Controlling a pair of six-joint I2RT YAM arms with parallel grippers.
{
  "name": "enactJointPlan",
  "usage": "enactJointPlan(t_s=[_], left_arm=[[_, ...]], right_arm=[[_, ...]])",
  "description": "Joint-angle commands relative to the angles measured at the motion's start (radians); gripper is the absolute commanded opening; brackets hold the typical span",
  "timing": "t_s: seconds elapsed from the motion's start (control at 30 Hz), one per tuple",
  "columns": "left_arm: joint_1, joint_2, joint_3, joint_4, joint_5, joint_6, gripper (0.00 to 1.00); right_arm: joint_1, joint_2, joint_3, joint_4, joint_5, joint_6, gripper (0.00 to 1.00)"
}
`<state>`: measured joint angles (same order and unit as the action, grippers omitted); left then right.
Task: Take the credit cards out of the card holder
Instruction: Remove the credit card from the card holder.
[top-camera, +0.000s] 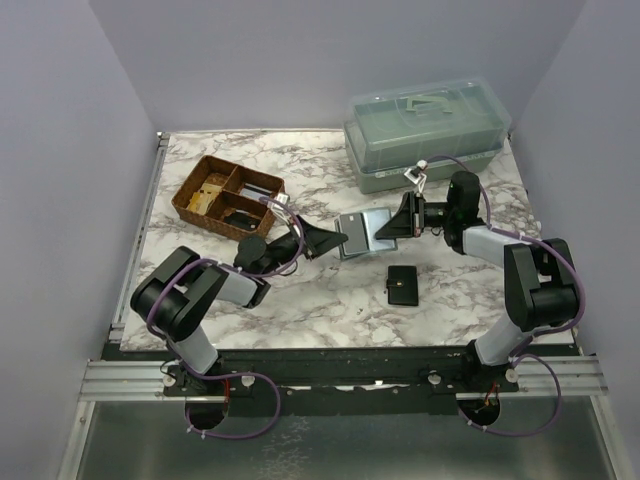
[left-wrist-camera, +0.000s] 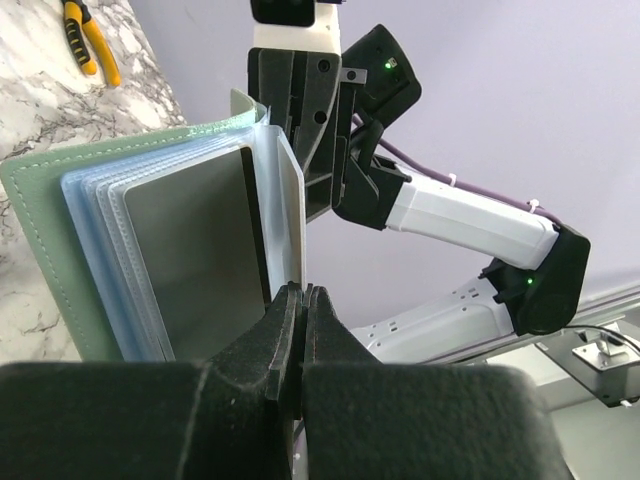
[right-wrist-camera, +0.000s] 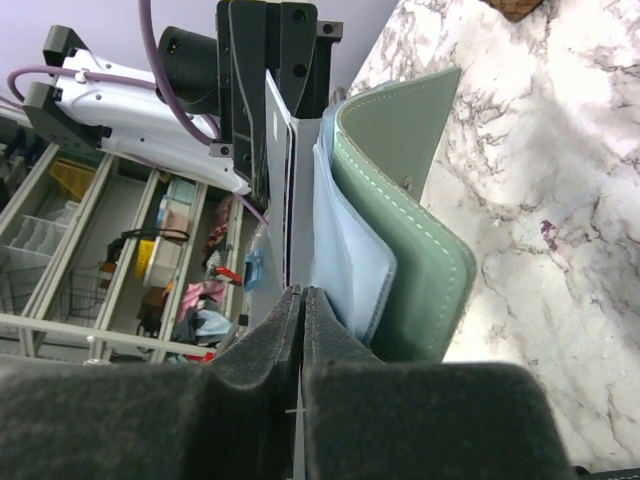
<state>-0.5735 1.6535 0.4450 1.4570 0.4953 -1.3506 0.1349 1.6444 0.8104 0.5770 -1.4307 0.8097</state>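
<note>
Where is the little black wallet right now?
In the top view, the small flat black snap wallet lies on the white marble table, right of centre, just nearer the arm bases than the sage-green folding card holder.

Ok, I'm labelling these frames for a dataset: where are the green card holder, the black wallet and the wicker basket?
card holder (right-wrist-camera: 400, 180): right wrist view, on its green outer cover.
black wallet (top-camera: 402, 285): top view, middle of its face.
wicker basket (top-camera: 205, 220): top view, its near wall.

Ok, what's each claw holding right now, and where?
The left claw and right claw both pinch one thin inner leaf of the open card holder, at opposite edges.
</note>
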Motion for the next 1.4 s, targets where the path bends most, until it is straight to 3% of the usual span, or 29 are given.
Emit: enactJointPlan(t_s=[0.0, 0.33, 0.5, 0.6, 0.73, 0.8, 0.87, 1.37], left_arm=[[-0.011, 0.022, 0.048, 0.187, 0.035, -0.012, 0.0], [-0.055, 0.094, 0.116, 0.196, 0.039, -0.012, 0.0], [-0.08, 0.123, 0.146, 0.197, 0.031, -0.01, 0.0], [-0.097, 0.147, 0.168, 0.197, 0.026, -0.01, 0.0], [-0.127, 0.183, 0.184, 0.197, 0.018, -0.01, 0.0], [-0.134, 0.195, 0.18, 0.196, 0.014, -0.011, 0.0], [-0.135, 0.195, 0.169, 0.198, 0.011, -0.01, 0.0], [-0.001, 0.034, 0.038, 0.196, 0.036, -0.028, 0.0]], right_arm=[[0.01, 0.013, -0.02, 0.103, -0.034, 0.063, 0.11], [0.027, 0.029, -0.005, 0.027, -0.019, 0.019, 0.46], [0.034, 0.033, 0.002, -0.002, -0.009, -0.001, 0.48], [0.035, 0.035, 0.004, -0.006, -0.007, 0.001, 0.45], [0.035, 0.032, 0.006, -0.017, 0.002, -0.002, 0.3], [0.035, 0.038, 0.009, -0.02, 0.001, -0.003, 0.19], [0.033, 0.04, 0.011, -0.021, -0.002, -0.003, 0.01], [-0.002, 0.007, -0.001, -0.035, 0.01, -0.038, 0.0]])
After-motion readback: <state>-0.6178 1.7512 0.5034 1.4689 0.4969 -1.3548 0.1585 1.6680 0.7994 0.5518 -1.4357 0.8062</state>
